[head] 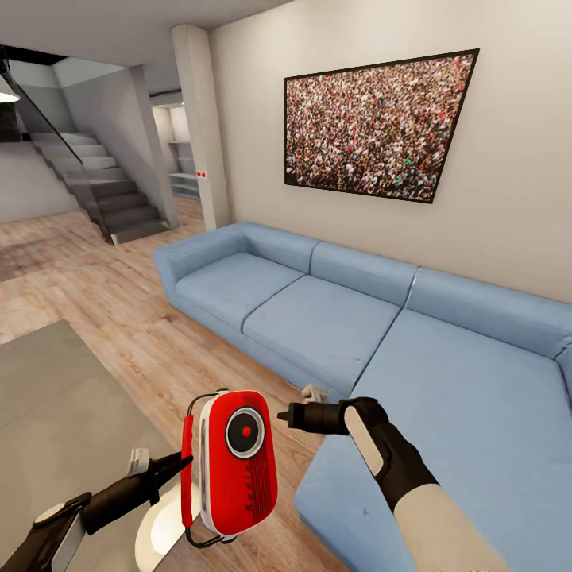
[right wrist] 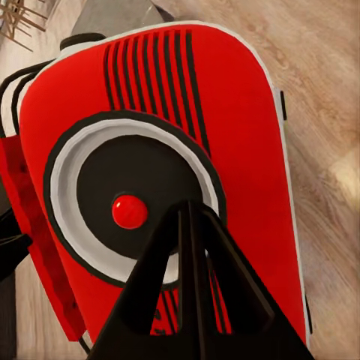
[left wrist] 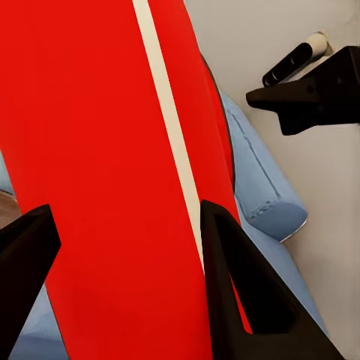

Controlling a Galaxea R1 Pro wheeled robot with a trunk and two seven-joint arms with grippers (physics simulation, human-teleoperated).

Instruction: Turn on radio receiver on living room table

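Note:
The radio receiver [head: 238, 469] is a glossy red box with a white rim, a round black dial and a red handle on black wire ends. It hangs upright in the air above the floor, between the table and the sofa. My left gripper [head: 184, 463] is shut on its handle; the red bar [left wrist: 112, 150] sits between the black fingers [left wrist: 232, 292]. My right gripper [head: 283, 415] is shut and points at the radio's face. Its joined fingertips [right wrist: 184, 214] lie over the dial rim, beside the small red button [right wrist: 129, 211]; contact cannot be told.
The grey table [head: 48, 413] lies at the lower left. A light-blue L-shaped sofa [head: 334, 318] runs along the beige wall under a black-framed crowd photograph [head: 380, 127]. Grey stairs [head: 103, 187] rise at the far left beyond the wood floor [head: 119, 318].

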